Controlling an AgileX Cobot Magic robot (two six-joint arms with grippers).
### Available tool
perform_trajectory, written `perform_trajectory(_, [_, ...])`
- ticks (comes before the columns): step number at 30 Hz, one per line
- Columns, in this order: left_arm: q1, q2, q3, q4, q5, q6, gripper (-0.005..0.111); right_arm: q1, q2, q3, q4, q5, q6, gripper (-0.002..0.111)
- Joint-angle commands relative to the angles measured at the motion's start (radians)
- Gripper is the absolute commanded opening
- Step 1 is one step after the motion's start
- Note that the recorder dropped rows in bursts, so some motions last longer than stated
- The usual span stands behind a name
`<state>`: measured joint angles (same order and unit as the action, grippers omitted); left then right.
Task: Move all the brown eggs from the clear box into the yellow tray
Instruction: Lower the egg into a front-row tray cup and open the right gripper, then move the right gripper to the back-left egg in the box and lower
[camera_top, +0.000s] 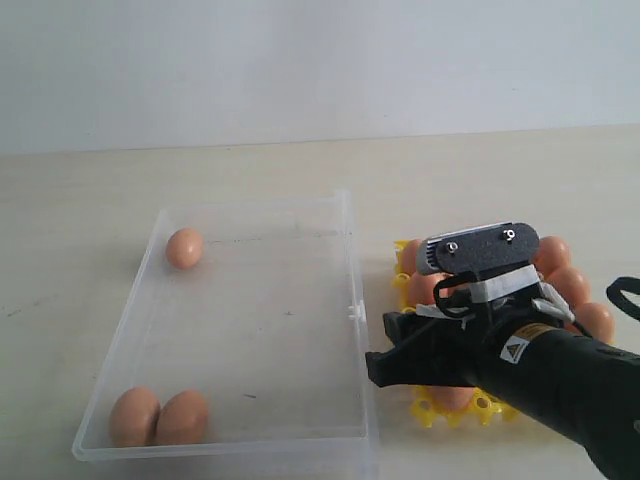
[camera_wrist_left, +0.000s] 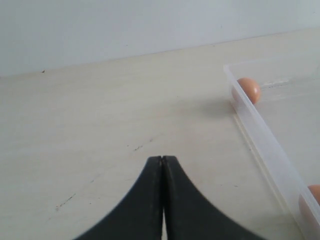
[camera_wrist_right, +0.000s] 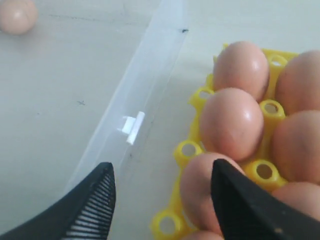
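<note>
We see the clear box lying in the middle of the worktop, with three brown eggs left in it. One egg sits in the box's far left corner. Two more lie touching each other in its near left corner. The yellow tray stands just beside the box's right long edge, the edge with the small clasp tab. Most of the tray is hidden under the right arm. The tray cells we can see hold eggs.

The right pincer hangs over the tray's edge nearest the box, its jaws partly open and nothing clamped between them. One finger is over the box's wall. The other covers part of an egg in the tray, and we cannot tell if they touch.

The left pincer has its jaws pressed together and hangs over bare worktop outside the box's left wall.
</note>
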<state>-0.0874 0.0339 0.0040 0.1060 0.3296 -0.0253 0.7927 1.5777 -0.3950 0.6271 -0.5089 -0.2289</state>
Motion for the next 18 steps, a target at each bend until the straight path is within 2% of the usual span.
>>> perform_trajectory(1, [-0.003, 0.001, -0.004, -0.001, -0.014, -0.004, 0.0, 0.005, -0.061, -0.052, -0.008, 0.059, -0.093, 0.054])
perform_trajectory(11, [-0.003, 0.001, -0.004, -0.001, -0.014, -0.004, 0.0, 0.005, -0.163, -0.096, 0.001, 0.142, -0.184, 0.05])
perform_trajectory(14, [-0.003, 0.001, -0.004, -0.001, -0.014, -0.004, 0.0, 0.005, -0.177, -0.162, -0.002, 0.281, -0.235, 0.04])
perform_trajectory(18, [-0.003, 0.001, -0.004, -0.001, -0.014, -0.004, 0.0, 0.003, -0.167, -0.332, -0.034, 0.611, -0.298, 0.018])
